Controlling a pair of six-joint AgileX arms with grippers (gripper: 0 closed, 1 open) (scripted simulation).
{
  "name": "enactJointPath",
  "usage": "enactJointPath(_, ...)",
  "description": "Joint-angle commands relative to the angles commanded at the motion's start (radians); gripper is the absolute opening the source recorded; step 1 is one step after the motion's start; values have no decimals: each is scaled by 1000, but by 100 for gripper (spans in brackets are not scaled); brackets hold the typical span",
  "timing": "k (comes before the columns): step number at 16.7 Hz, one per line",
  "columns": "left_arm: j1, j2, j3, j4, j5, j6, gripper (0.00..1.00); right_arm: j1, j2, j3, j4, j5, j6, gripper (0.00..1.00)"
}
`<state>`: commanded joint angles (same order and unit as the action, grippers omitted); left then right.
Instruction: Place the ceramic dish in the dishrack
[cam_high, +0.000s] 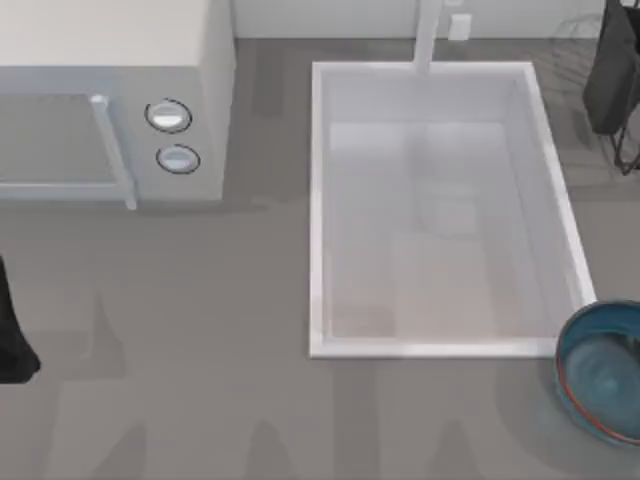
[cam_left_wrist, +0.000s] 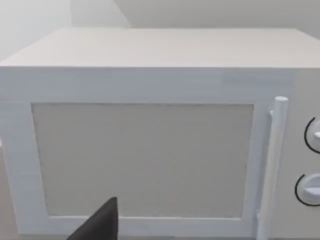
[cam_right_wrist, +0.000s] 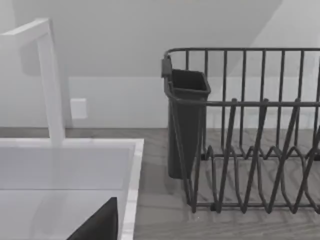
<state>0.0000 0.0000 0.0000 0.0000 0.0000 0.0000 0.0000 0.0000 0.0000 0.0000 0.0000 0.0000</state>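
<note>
Grey tabletop with a white sink. The ceramic dish sits at its right edge, dishrack well apart behind. Pincer states cannot be told. A poor rim grasp could tip the dish off.

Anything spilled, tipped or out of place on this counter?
Nothing stands out. The ceramic dish sits upright on the counter by the sink, at its near right corner; the dishrack stands upright beyond the sink.
</note>
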Motion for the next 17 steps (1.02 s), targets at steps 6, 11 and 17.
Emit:
enactJointPath(6,0,0,0,0,0,0,100,-4,109,103,-105,0,-3,100)
enactJointPath(11,0,0,0,0,0,0,100,-11,472,373,-411,-8,-7,100)
enactJointPath(17,0,0,0,0,0,0,100,-20,1013,727,-831,-20,-10,100)
